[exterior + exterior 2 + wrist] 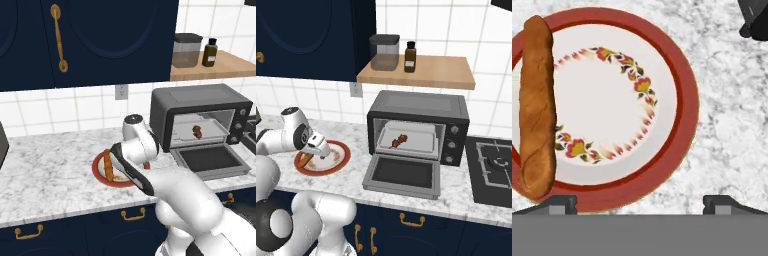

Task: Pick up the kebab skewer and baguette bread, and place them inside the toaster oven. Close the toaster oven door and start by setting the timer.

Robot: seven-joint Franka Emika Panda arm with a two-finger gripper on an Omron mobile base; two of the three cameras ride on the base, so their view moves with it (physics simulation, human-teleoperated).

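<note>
The baguette bread [537, 105] lies along one side of a red-rimmed floral plate [687, 110] on the marble counter. My gripper [644, 202] hovers over the plate, open, its fingertips [562, 202] wide apart and holding nothing. The baguette lies off to the side of the fingers, not between them. From the right base view, the gripper [320, 149] is above the plate [338, 159], and the baguette [303, 160] pokes out beneath it. The kebab skewer [400, 141] rests on the tray inside the toaster oven [421, 105]. The toaster oven door [403, 172] hangs fully open.
A wooden shelf [431, 72] above the oven carries a glass jar [384, 52] and a brown bottle [410, 56]. The stove top [493, 167] sits right of the oven. Dark blue cabinets hang overhead, and a dark appliance edge [2, 145] stands far left.
</note>
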